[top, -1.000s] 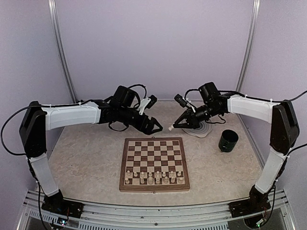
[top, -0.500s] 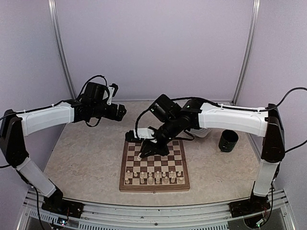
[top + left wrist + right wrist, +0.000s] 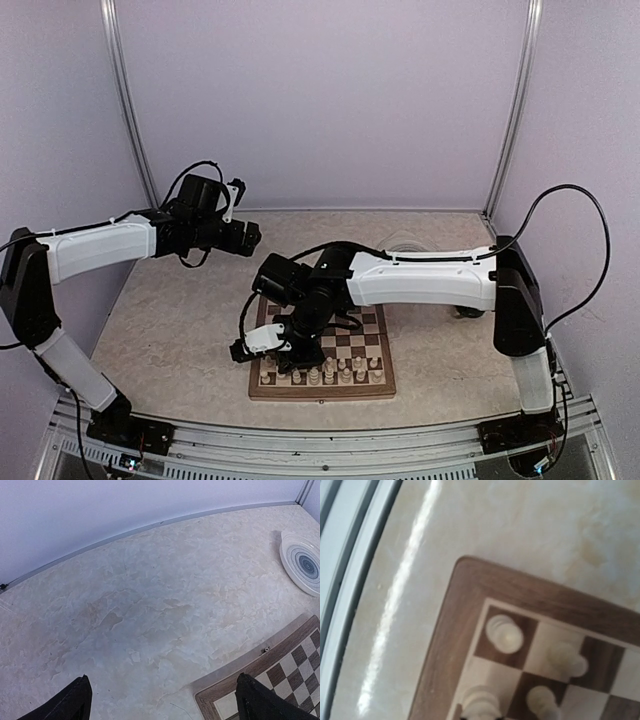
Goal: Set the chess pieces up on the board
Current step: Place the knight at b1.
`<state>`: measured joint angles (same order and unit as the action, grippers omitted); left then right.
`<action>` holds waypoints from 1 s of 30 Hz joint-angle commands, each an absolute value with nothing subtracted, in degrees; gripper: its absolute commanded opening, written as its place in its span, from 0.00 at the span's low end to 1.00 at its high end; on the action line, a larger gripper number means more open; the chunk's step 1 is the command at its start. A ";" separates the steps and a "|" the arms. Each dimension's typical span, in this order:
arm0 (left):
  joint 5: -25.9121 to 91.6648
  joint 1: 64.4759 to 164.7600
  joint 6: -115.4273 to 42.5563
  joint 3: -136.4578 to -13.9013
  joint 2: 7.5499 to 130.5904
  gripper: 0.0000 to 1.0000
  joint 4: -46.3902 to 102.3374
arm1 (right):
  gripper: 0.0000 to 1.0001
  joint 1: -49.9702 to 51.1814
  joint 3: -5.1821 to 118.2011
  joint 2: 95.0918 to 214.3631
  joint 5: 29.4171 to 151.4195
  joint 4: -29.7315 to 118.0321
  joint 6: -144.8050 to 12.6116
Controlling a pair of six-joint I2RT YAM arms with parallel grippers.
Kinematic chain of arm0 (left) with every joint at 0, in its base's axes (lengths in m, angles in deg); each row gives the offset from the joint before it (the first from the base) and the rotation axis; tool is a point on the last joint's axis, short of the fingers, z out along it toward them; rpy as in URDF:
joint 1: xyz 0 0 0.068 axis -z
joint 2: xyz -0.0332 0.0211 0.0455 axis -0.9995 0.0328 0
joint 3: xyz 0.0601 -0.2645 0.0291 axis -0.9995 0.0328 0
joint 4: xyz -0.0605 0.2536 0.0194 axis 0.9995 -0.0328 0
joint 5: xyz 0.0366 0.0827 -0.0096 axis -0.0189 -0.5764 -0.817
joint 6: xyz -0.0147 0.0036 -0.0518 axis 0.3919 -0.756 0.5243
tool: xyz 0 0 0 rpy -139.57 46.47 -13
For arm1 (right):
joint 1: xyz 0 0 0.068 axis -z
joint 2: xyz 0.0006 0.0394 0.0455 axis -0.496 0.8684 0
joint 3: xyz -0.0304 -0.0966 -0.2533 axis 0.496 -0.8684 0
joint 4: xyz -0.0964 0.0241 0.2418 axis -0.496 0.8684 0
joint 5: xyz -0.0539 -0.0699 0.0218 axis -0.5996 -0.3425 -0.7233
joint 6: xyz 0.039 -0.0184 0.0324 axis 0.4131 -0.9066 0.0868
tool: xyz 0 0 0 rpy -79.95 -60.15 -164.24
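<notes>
We see the board (image 3: 320, 394) flat mid-desk (image 3: 180, 320), sides square to the desk's near edge. The pieces (image 3: 330, 372) stand upright, long axes vertical, in two rows running L–R along the board's near side. R claw (image 3: 292, 355) is closed, low over the near-left corner; can't tell if it pinches a piece. L claw (image 3: 162, 677) hangs wide apart w/ nothing in it, over bare desk back-left, well apart from the board. The plate (image 3: 302, 562) lies beyond.

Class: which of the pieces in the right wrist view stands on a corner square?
The uppermost piece, alone on the dark square at the board's corner.
</notes>
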<state>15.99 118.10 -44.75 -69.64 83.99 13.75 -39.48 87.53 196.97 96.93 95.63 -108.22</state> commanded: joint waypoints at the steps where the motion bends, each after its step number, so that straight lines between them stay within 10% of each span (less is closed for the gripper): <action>1: 15.65 119.44 -45.48 -70.31 83.16 0.99 13.40 | 0.05 -40.55 90.69 198.93 95.03 99.25 -109.04; 30: 15.47 121.42 -46.32 -71.04 83.17 0.99 11.83 | 0.12 -41.37 91.94 202.54 92.98 99.27 -108.69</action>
